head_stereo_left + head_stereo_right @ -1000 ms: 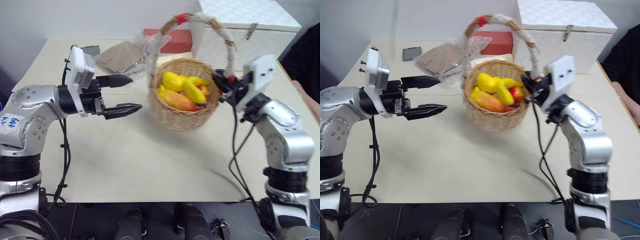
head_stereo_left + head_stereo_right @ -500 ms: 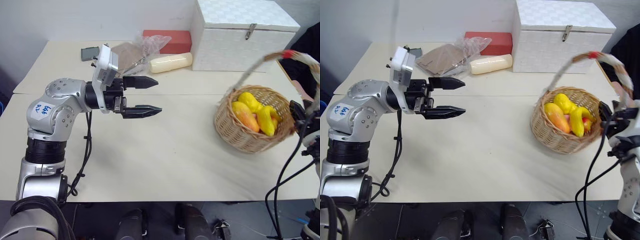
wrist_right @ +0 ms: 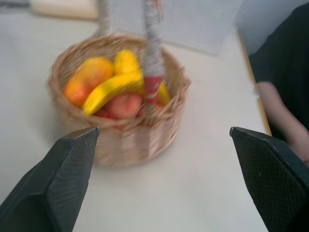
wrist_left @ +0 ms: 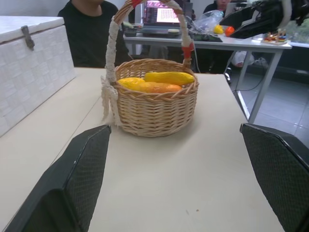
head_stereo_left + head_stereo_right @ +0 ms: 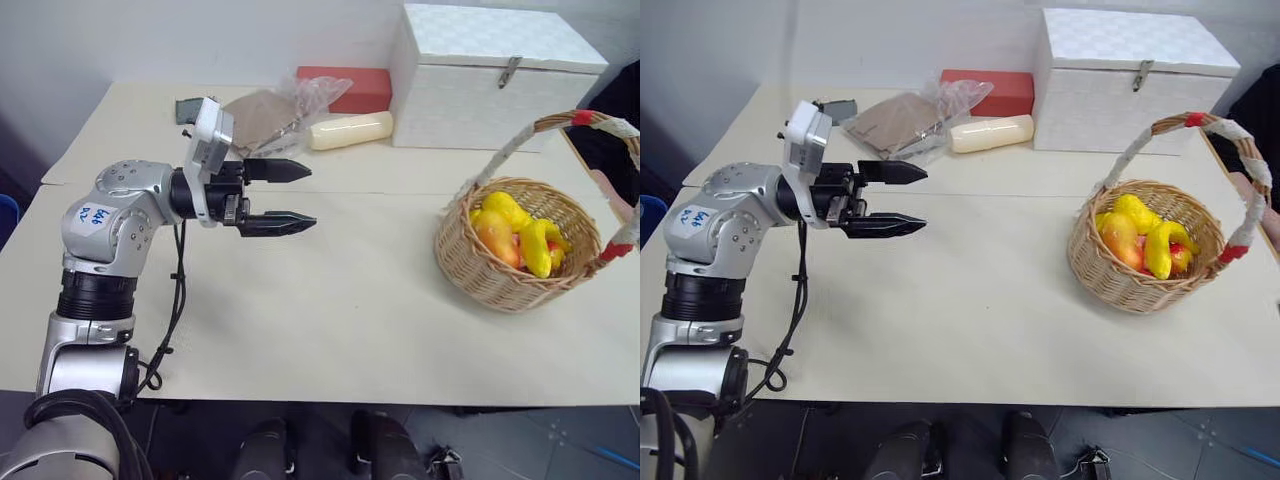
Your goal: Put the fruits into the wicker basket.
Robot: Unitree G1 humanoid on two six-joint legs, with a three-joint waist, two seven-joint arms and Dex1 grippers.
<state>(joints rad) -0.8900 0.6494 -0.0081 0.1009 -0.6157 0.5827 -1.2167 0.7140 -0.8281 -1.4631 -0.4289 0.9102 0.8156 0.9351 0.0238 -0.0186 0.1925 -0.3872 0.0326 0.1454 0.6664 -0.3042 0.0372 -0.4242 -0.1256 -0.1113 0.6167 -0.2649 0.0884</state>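
Now, at the left of the table (image 5: 330,330) the left gripper (image 5: 300,194) hangs level above the top with its two black fingers spread wide and nothing between them, much as it hung a second ago. Farther back lie a plastic-wrapped brown packet (image 5: 270,108), a red box (image 5: 345,88), a cream roll (image 5: 350,130) and a large white box (image 5: 495,75). At the right, near the table's edge, the wicker basket (image 5: 517,275) stands free with the fruits (image 5: 515,238) inside (banana, mango and a red one show). A second ago it hung mid-table, pinched at the foot of its handle by the right gripper (image 3: 159,140), which now faces it from nearby with fingers wide and empty. I judge the basket light, stiff but springy; the wrapped handle (image 5: 600,125) gives the surest hold, while the smooth fruits may roll if it tips.
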